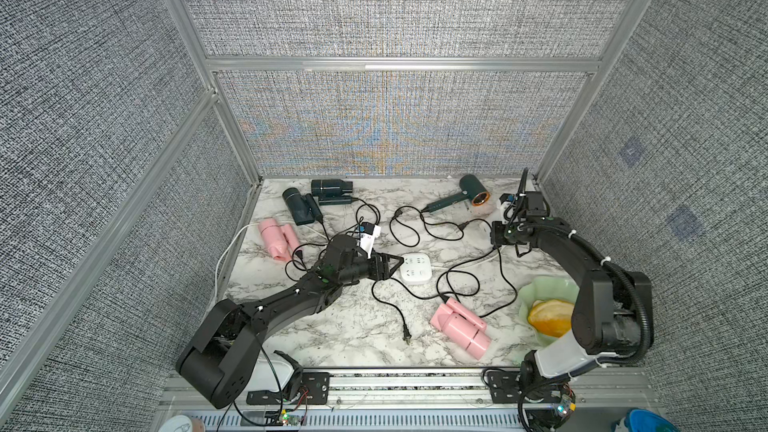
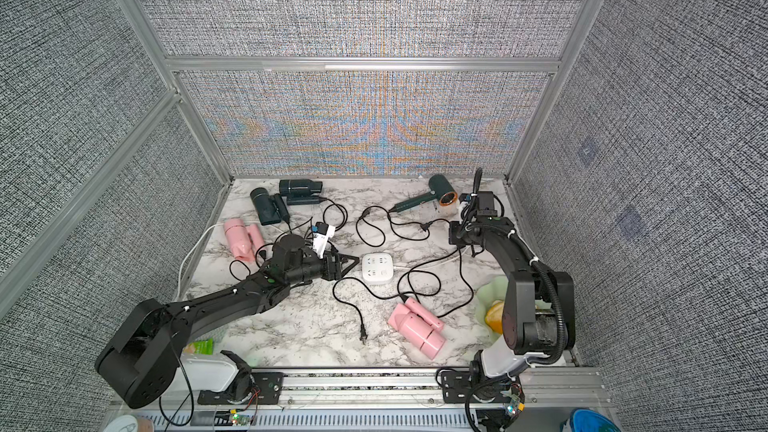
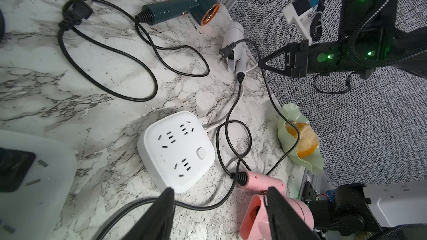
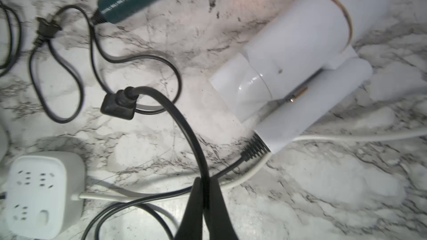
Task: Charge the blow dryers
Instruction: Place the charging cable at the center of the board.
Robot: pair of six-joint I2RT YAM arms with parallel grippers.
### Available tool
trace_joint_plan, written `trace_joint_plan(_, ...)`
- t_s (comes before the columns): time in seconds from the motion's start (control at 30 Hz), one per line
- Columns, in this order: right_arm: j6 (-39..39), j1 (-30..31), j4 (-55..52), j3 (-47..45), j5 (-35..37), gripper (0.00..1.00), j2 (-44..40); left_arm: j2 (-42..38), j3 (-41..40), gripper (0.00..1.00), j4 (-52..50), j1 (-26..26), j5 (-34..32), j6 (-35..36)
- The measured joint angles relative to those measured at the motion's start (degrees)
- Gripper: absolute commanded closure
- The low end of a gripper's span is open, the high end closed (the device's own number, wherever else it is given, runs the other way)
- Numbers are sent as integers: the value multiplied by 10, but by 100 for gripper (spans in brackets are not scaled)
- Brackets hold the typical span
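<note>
Left pink dryer: a pink barrel-shaped plastic blow dryer [image 1: 274, 238] is lying at the left edge of the marble-patterned table [image 1: 345, 326].
Dark pair: a dark teal-black folded blow dryer [image 1: 300, 206] and a second dark teal-black blow dryer [image 1: 331, 189] are lying together at the far left.
Left gripper: the left gripper [image 3: 219, 190] is hovering just left of the socket block, jaws standing partly apart and gripping nothing. A loose black cord [image 3: 201, 207] is running across the table beneath them.
Socket block: the white square plastic socket block [image 1: 415, 268] is sitting mid-table.
Near pink dryer: a second pink blow dryer [image 1: 459, 326] is lying near-right of the block.
Copper-ringed dryer: a dark teal blow dryer with a copper-ringed nozzle [image 1: 469, 195] is lying at the far right.
White dryer: a white folded blow dryer [image 4: 300, 65] is lying just right of it.
Right gripper: the right gripper [image 4: 203, 182] is pinching a held black cord [image 4: 184, 125] between fully closed jaws, with its black plug [image 4: 117, 105] sticking out beyond the fingertips.
</note>
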Motion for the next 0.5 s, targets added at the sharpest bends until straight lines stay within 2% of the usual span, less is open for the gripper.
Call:
trace_joint_plan(0.3, 29, 1, -5, -44, 48, 100, -1, -3, 0, 38, -1, 0, -1, 0)
trace_joint_plan(0.5, 46, 1, -5, -51, 68, 89, -2, -4, 0, 39, -2, -2, -5, 1)
